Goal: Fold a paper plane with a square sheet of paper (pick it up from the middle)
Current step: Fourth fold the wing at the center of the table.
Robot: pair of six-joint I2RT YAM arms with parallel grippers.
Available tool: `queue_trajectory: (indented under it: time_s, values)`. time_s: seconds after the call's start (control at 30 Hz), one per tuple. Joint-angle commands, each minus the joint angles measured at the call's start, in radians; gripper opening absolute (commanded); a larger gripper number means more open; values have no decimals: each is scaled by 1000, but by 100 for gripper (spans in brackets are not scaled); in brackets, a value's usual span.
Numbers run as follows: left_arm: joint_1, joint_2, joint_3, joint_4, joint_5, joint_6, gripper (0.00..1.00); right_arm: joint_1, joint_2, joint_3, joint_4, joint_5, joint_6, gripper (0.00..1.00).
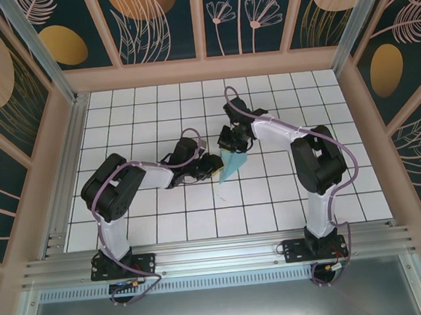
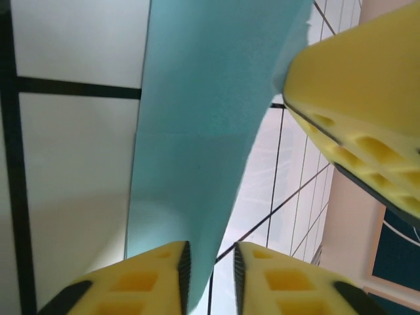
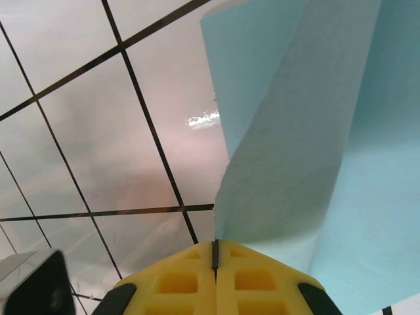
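- While it is held over the middle of the white, black-gridded bench (image 1: 165, 227), the slim light-turquoise paper plane (image 1: 230, 166), a pointed dart of folded paper, is met by both arms. In the top view its wide end lies toward 1 o'clock and its tip toward 7 o'clock.
- The black left arm (image 1: 125, 182) reaches in from 8 o'clock, and the left jaws sit at 9 o'clock of the paper plane, right against its edge.
- The black right arm (image 1: 312, 157) bends in from 4 o'clock, and the right jaws sit at 12 o'clock of the paper plane, on its wide end.
- In the right wrist view the right arm's yellow foam fingers (image 3: 177, 282) are pressed flat together, meeting in a thin seam. The right jaws are closed, gripping the paper plane (image 3: 308, 144), whose layers fan away from the seam toward 1 o'clock.
- In the left wrist view the left arm's yellow fingers (image 2: 141, 285) stand apart with a clear gap, so the left jaws are open. The lower end of the paper plane (image 2: 197, 131) runs down into that gap, close to the finger at 7 o'clock; whether it touches that pad I cannot tell.
- In the same view a yellow finger of the right arm (image 2: 357, 92) shows at 2 o'clock, on the paper's upper edge.
- A faint crease crosses the paper about midway there.
- Whether the tip touches the bench cannot be told from above.
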Motion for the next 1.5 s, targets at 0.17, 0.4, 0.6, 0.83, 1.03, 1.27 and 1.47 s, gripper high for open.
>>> queue_trajectory:
  time_s: [0.17,0.4,0.6,0.83,1.03,1.27,1.47]
  values:
    - [13,-84,-96,95,-46,-22,17,-7,11,27,-28,18,-17,0]
    - [7,-17,-67,50,-9,-15,0,-11,22,39,-10,8,-3,0]
    - [1,21,-38,-5,18,15,0,-11,30,44,-16,7,-8,0]
    - [-9,31,-12,-18,61,47,0,-11,30,35,-18,4,-8,0]
    - [-14,57,16,-78,55,73,0,-11,32,33,-13,2,-8,0]
    - [-14,58,15,-183,9,117,0,-11,44,43,4,-4,1,0]
    - [-13,59,12,-186,4,113,0,-11,69,46,20,-6,10,0]
